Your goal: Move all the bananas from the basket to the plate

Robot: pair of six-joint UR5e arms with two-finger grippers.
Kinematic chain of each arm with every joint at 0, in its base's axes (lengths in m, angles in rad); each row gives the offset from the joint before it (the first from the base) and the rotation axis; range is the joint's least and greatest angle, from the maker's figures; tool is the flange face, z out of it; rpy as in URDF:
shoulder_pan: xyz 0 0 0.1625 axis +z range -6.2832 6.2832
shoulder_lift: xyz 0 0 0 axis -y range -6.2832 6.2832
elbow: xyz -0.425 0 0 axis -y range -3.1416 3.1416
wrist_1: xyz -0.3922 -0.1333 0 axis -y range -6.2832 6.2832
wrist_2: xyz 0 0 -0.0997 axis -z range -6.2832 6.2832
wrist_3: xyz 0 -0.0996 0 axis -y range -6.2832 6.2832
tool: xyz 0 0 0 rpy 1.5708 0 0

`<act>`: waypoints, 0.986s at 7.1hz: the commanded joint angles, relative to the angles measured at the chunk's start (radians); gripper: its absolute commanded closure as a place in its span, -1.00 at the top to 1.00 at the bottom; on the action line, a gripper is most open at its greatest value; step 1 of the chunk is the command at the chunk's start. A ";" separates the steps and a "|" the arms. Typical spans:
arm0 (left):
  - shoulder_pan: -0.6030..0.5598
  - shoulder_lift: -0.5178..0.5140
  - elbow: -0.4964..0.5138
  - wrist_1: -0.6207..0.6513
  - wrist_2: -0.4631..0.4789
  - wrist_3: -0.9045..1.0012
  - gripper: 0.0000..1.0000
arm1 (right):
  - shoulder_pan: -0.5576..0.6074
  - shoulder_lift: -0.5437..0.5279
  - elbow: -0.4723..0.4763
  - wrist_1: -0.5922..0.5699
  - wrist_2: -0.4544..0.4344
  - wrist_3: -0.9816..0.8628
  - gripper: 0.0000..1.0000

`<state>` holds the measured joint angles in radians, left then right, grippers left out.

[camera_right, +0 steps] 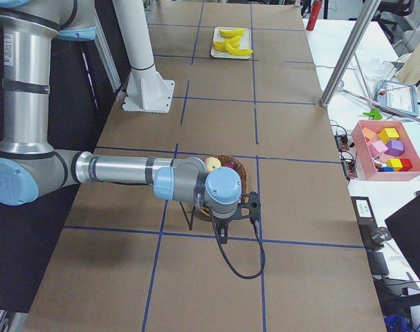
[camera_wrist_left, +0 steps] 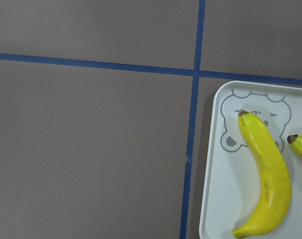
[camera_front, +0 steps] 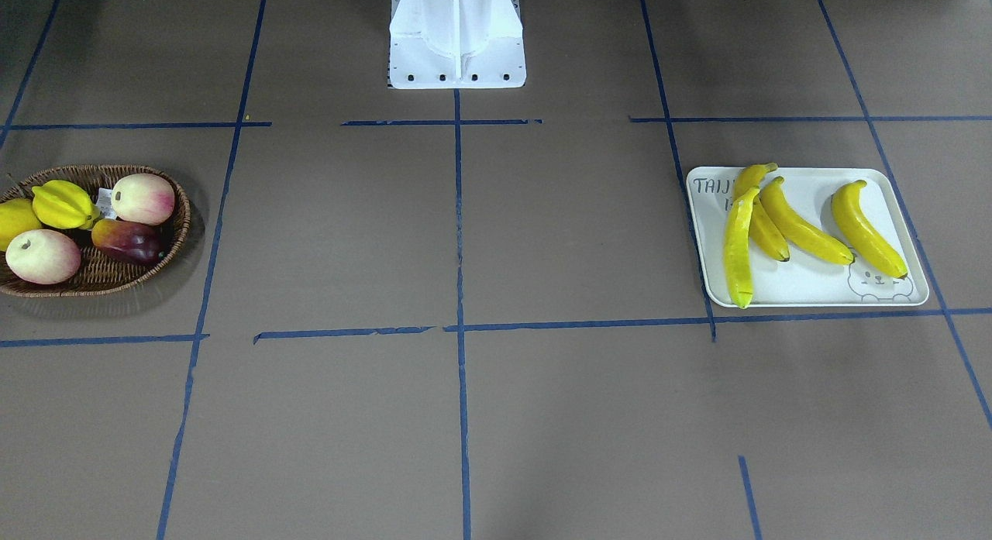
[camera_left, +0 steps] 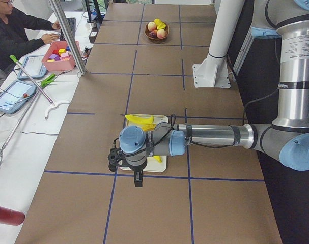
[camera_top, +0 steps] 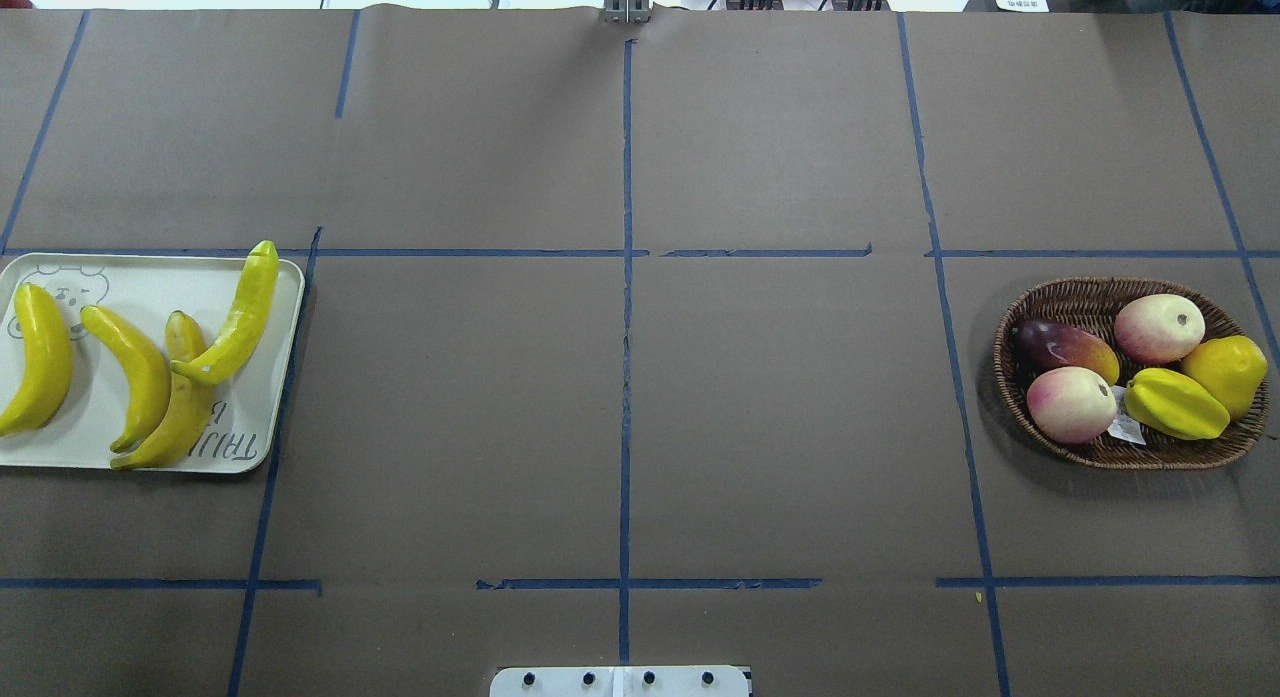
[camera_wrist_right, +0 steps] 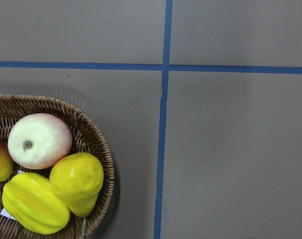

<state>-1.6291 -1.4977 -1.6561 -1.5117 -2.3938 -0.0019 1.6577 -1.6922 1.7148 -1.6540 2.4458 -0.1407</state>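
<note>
Several bananas [camera_front: 798, 230] [camera_top: 140, 377] lie on the off-white plate [camera_front: 814, 288] [camera_top: 130, 277]; one leans across another. The left wrist view shows one banana [camera_wrist_left: 267, 174] over the plate's [camera_wrist_left: 215, 199] bear drawing. The wicker basket [camera_front: 93, 170] [camera_top: 1100, 287] [camera_wrist_right: 98, 149] holds no banana. My left gripper [camera_left: 138, 178] hangs over the plate's end and shows only in the exterior left view, so I cannot tell whether it is open or closed. My right gripper [camera_right: 222, 232] hangs by the basket [camera_right: 239, 169] and shows only in the exterior right view, so I cannot tell whether it is open or closed either.
The basket holds two peaches [camera_top: 1158, 327], a starfruit [camera_top: 1175, 404], a mango [camera_top: 1065, 345] and a round yellow fruit [camera_top: 1225, 372]. The white robot base [camera_front: 457, 52] stands at the table's middle edge. A person [camera_left: 17, 30] sits at a side table with a pink box [camera_left: 60, 53].
</note>
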 commanded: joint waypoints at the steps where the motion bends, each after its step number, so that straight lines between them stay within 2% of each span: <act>1: 0.000 0.001 0.002 -0.001 0.001 0.000 1.00 | 0.001 0.008 0.003 0.002 -0.016 0.068 1.00; 3: 0.000 0.001 0.004 -0.001 0.001 0.003 1.00 | 0.001 0.011 0.003 0.006 -0.073 0.079 1.00; 7: 0.000 0.001 0.002 -0.001 0.001 0.005 1.00 | 0.001 0.011 -0.001 0.010 -0.070 0.073 1.00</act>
<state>-1.6291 -1.4972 -1.6535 -1.5125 -2.3930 0.0019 1.6582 -1.6813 1.7152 -1.6448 2.3747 -0.0627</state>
